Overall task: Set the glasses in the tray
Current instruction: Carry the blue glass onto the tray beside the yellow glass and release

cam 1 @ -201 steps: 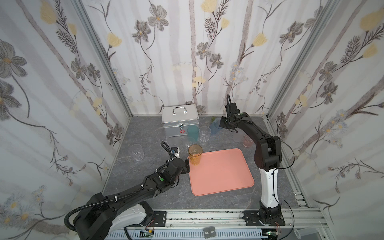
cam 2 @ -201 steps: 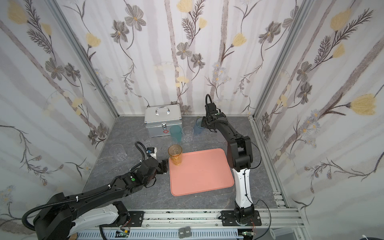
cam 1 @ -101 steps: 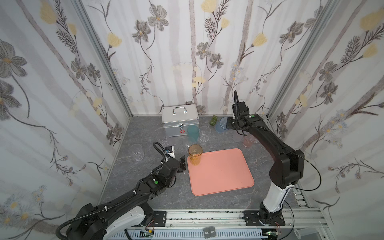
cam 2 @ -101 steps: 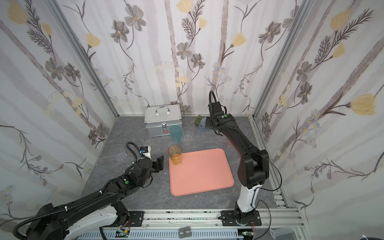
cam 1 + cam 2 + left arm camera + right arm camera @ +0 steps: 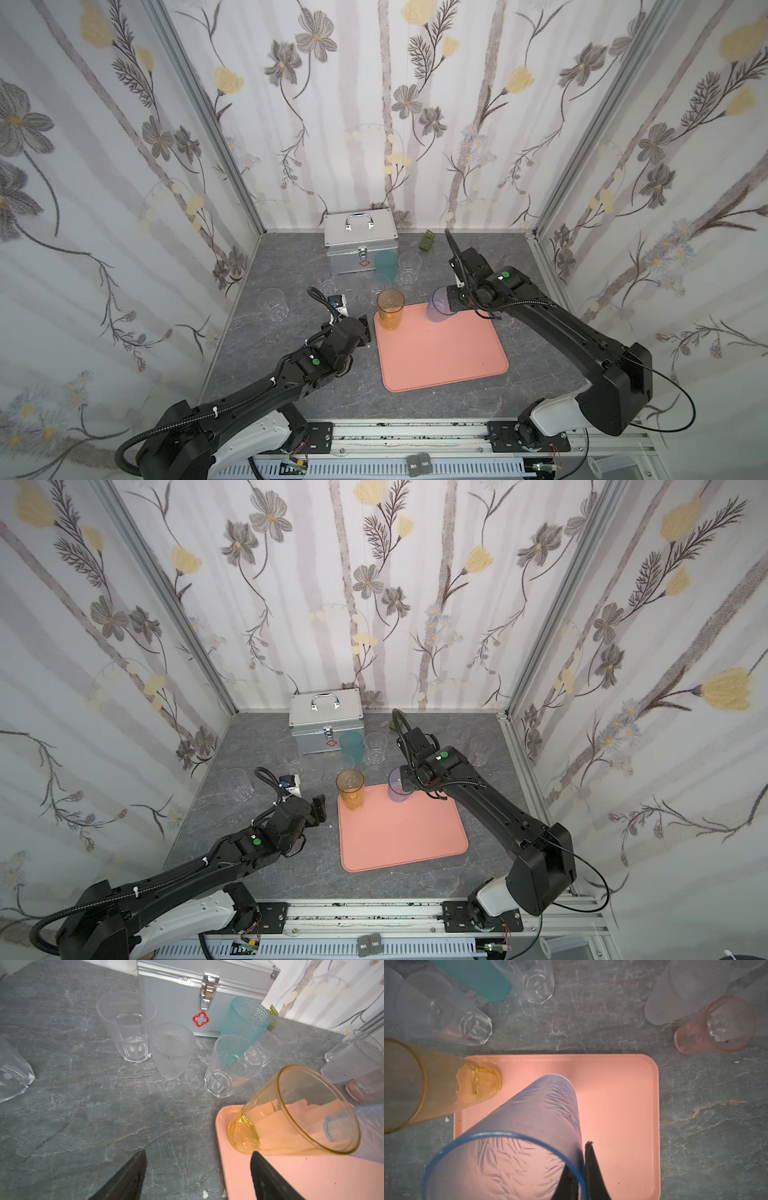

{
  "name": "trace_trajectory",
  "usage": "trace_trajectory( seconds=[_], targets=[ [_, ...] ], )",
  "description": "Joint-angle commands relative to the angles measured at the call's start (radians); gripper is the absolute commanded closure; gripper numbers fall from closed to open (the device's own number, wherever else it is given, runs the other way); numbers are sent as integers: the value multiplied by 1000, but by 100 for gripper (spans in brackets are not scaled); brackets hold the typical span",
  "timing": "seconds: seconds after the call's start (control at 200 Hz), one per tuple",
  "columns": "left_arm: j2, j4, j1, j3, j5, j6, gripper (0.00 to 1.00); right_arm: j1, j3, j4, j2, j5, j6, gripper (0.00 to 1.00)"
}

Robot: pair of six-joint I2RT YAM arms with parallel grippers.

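The blue tumbler point(image 5: 440, 305) point(image 5: 397, 787) is see-through, with a leaf-like pattern pressed into its wall and a darker blue rim, as the right wrist view point(image 5: 529, 1126) shows. It hangs roughly upright over the far edge of the salmon-pink tray point(image 5: 440, 357) point(image 5: 399, 837) point(image 5: 618, 1105). I cannot tell whether its base touches the tray.

The right end effector point(image 5: 578, 1155) point(image 5: 451, 301) is closed narrowly on the tumbler's rim, with one finger inside the glass and one outside.

A tall amber tumbler point(image 5: 390, 309) point(image 5: 351, 789) point(image 5: 291, 1113) point(image 5: 436, 1088) stands upright in the tray's far-left corner. The rest of the tray is bare.

The left end effector point(image 5: 198, 1154) point(image 5: 365, 328) point(image 5: 318, 808) is spread wide and holds nothing. It sits low over the grey table point(image 5: 291, 374), just beside the tray's left edge and near the amber tumbler.

Other glasses stand on the table beyond the tray:
- A teal dimpled tumbler point(image 5: 385, 266) point(image 5: 247, 1020) stands in front of the silver case point(image 5: 359, 245) point(image 5: 176, 1001).
- Two clear faceted glasses point(image 5: 128, 1028) point(image 5: 230, 1068) stand there with a frosted dimpled glass point(image 5: 172, 1051) between them.
- A pinkish glass point(image 5: 716, 1026) point(image 5: 365, 1086) stands past the tray's far-right corner, with a frosted glass point(image 5: 679, 995) next to it.
- One clear glass point(image 5: 272, 305) stands well apart, towards the left wall.

A small green block point(image 5: 427, 240) lies by the back wall.
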Motion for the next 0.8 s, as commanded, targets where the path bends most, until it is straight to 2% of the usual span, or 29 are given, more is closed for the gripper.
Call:
trace_trajectory(
  seconds=[0.0, 0.14, 0.255, 0.535, 0.794],
  targets=[
    [17, -7, -23, -5, -21, -75, 19, 81, -15, -25, 1, -25, 62, 97],
    [16, -7, -31, -20, -28, -87, 18, 211, 17, -39, 63, -47, 90, 97],
    [-9, -7, -32, -31, -34, -85, 18, 270, 66, -48, 133, -52, 92, 97],
    [-36, -7, -33, -55, -37, -97, 18, 318, 193, -70, 268, -61, 68, 97],
    [-48, -4, -32, -66, -39, -97, 18, 318, 224, -79, 326, -39, 56, 95]
  ],
)
